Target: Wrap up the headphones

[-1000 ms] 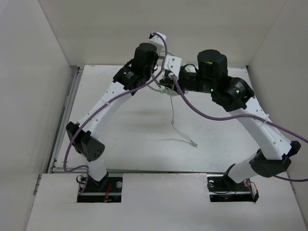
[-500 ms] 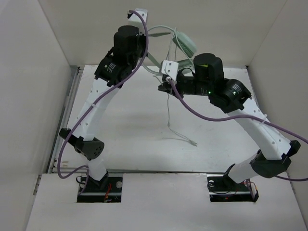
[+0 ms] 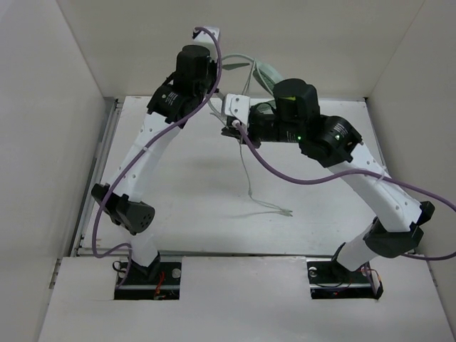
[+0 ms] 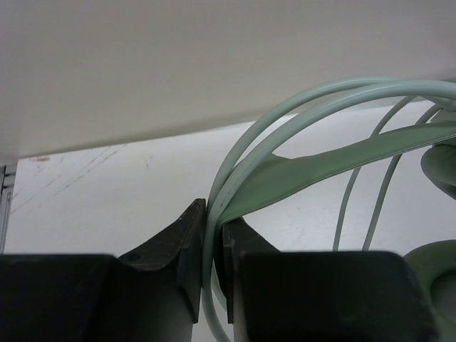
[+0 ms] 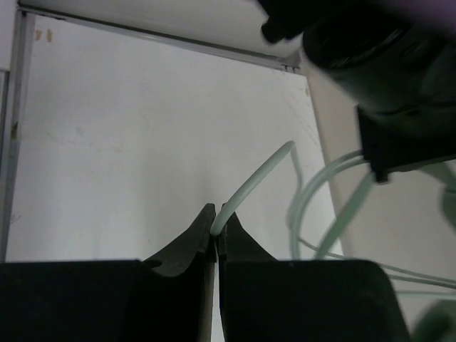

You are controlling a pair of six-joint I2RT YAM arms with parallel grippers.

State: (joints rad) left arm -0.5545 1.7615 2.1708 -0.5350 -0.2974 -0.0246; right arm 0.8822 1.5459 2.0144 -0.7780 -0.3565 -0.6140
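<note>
- White walls (image 3: 43, 107) close the cell on three sides, and the pale table (image 3: 185, 185) under the arms carries only the lower part of the cord.
- At the far left-centre, the left gripper (image 4: 214, 214) is raised above the table. Its jaws are pressed together on the headphones (image 3: 271, 71): the thin headband (image 4: 306, 174) and pale-green strands pass through the narrow slot between the fingers.
- From this grip the headband goes to the right, so its long axis lies about left to right in the top view. Both earcups show at the right edge of the left wrist view.
- Just near of the headphones, the right gripper (image 5: 216, 231) has its jaws closed on the cord (image 5: 249, 182). The cord rises from the fingertips and bends over toward the headphones.
- Below the right gripper the free part of the cord hangs down, then lies on the table toward the near right, where it ends in a small plug (image 3: 287, 212).
- I judge that the winding depends on this relation: the headphones are on the far side of the right gripper and close to it, with a short span of cord between them, and the right arm is the one free to carry the cord around the headband.
- The long loose tail could catch on an arm.
</note>
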